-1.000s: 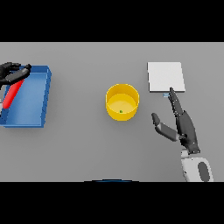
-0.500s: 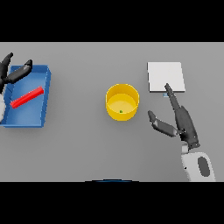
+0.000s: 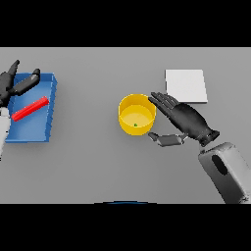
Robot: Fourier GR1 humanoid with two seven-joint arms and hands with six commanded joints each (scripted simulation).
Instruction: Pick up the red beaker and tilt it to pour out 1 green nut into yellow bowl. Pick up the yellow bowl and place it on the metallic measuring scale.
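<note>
Yellow bowl (image 3: 137,114) sits upright on the grey table (image 3: 98,166) near the middle of the view, with one small green nut (image 3: 135,125) lying on its floor. At the bowl's three o'clock side is the right hand (image 3: 188,120), coming in from the lower right on a white and grey arm. Its fingers (image 3: 162,100) are spread and nearly straight, their tips at the bowl's right rim; whether they touch it cannot be told. The thumb (image 3: 164,139) reaches toward the bowl's four o'clock edge, just beside the wall. The hand is apart, not clamped on anything.

At two o'clock from the bowl, beyond the right hand's fingers, the metallic measuring scale (image 3: 186,86) lies flat as a pale square plate with nothing on it.

Far off at the bowl's nine o'clock, a blue tray (image 3: 46,125) rests near the left edge of the table. The red beaker (image 3: 30,109) lies on its side inside the tray, slanted. The left hand (image 3: 12,83) hangs over the tray's far left corner, at about eleven o'clock from the beaker, fingers loosely apart and holding nothing.
</note>
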